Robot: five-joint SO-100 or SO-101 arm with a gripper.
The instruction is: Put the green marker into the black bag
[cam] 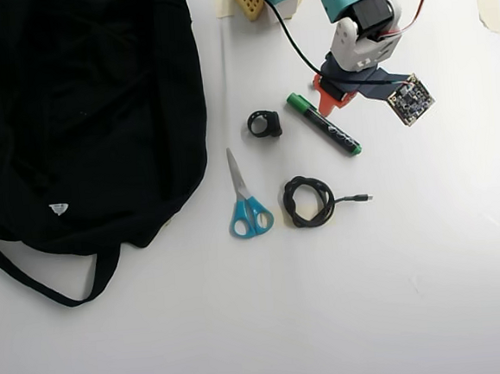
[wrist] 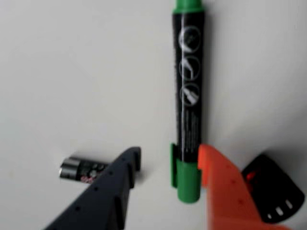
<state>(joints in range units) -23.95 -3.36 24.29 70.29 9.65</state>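
Note:
The green marker (wrist: 188, 86) lies flat on the white table, with a black barrel and a bright green cap at its near end. In the wrist view my gripper (wrist: 170, 152) is open and low over that cap end. The orange finger (wrist: 218, 182) is right beside the cap and the dark finger (wrist: 120, 187) stands well off on the other side. Nothing is gripped. In the overhead view the marker (cam: 325, 126) lies diagonally just below my gripper (cam: 334, 94). The black bag (cam: 80, 114) fills the left side, well apart from the marker.
A short black battery (wrist: 80, 170) lies left of the dark finger. A small black ring-shaped piece (cam: 264, 123) sits left of the marker. Blue-handled scissors (cam: 247, 200) and a coiled black cable (cam: 307, 201) lie below it.

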